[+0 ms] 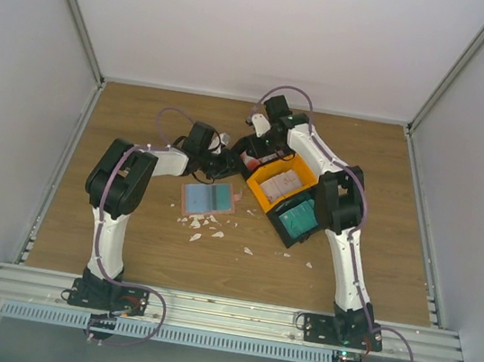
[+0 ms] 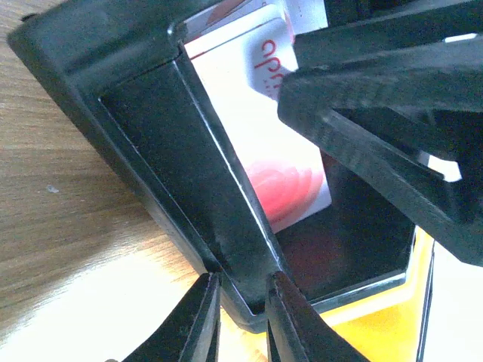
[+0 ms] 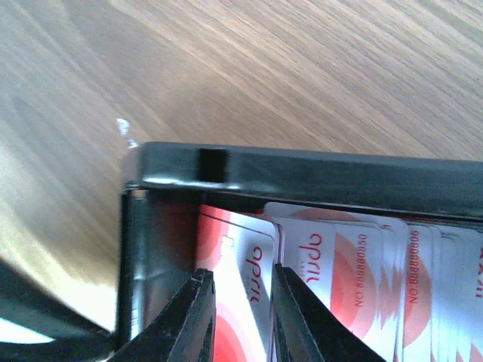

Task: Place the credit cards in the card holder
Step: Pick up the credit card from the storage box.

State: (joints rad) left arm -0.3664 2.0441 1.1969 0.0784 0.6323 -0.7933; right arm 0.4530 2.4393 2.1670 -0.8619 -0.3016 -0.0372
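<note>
The left gripper (image 2: 243,280) pinches a corner of the black bin (image 2: 151,128) by its wall. The right gripper (image 3: 240,273), jaws narrowly apart, reaches into the same bin astride the end card of the red-and-white credit cards (image 3: 355,264). The card holder (image 1: 208,197) lies open on the table (image 1: 123,245), blue pockets upward, near the black bin
</note>
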